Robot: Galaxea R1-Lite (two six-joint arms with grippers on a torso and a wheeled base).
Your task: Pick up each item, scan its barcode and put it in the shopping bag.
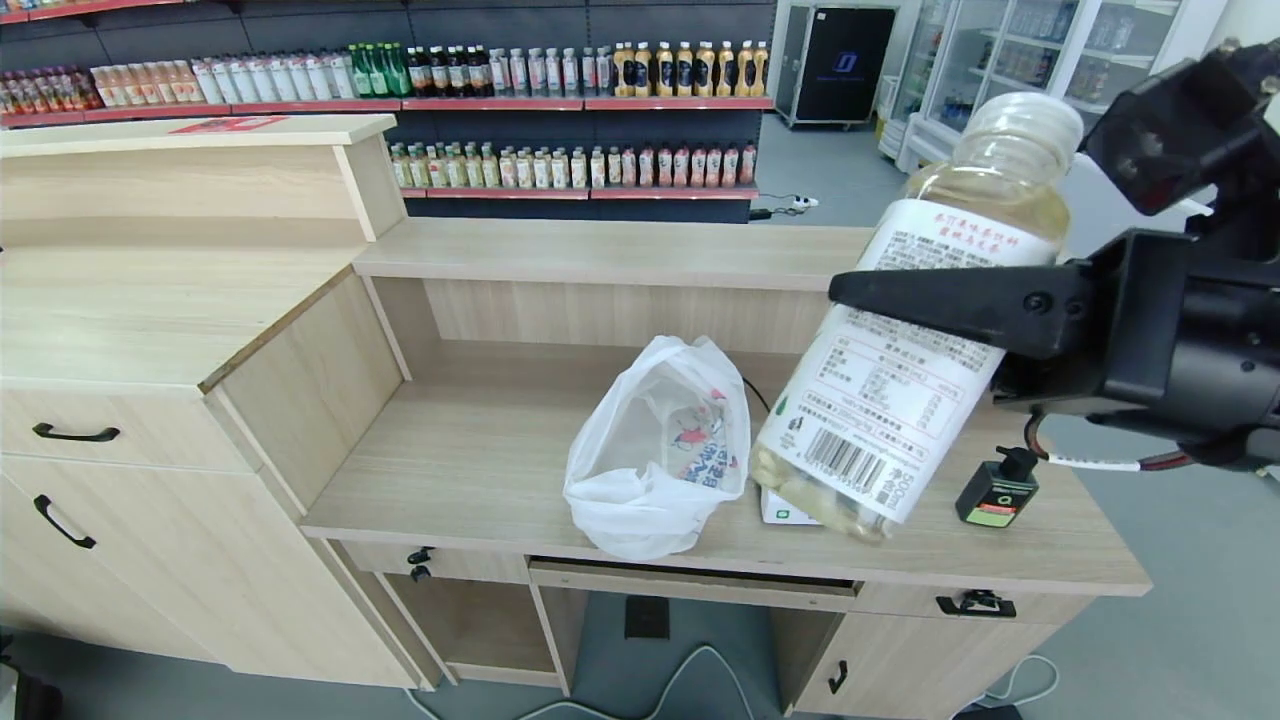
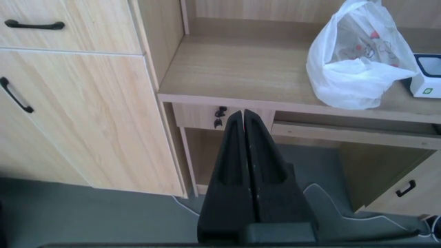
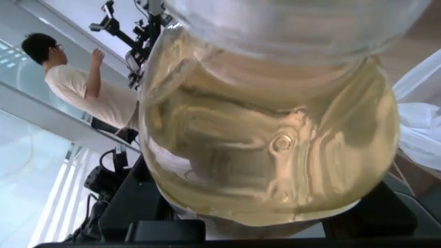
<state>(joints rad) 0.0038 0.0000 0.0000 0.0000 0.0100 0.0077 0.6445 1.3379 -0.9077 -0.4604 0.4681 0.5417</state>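
My right gripper is shut on a clear bottle of pale yellow drink, held tilted above the right part of the counter with its cap up and away. Its white label and barcode face the head camera. The bottle's shoulder sits close before the right wrist camera. A black pump dispenser with a green label stands on the counter just right of the bottle's base. The white shopping bag stands open mid-counter, with something printed inside. My left gripper is shut and empty, low in front of the counter's left end.
A small white box lies on the wooden counter between bag and bottle, also the white box. A taller cabinet with drawers stands to the left. Drink shelves line the back wall.
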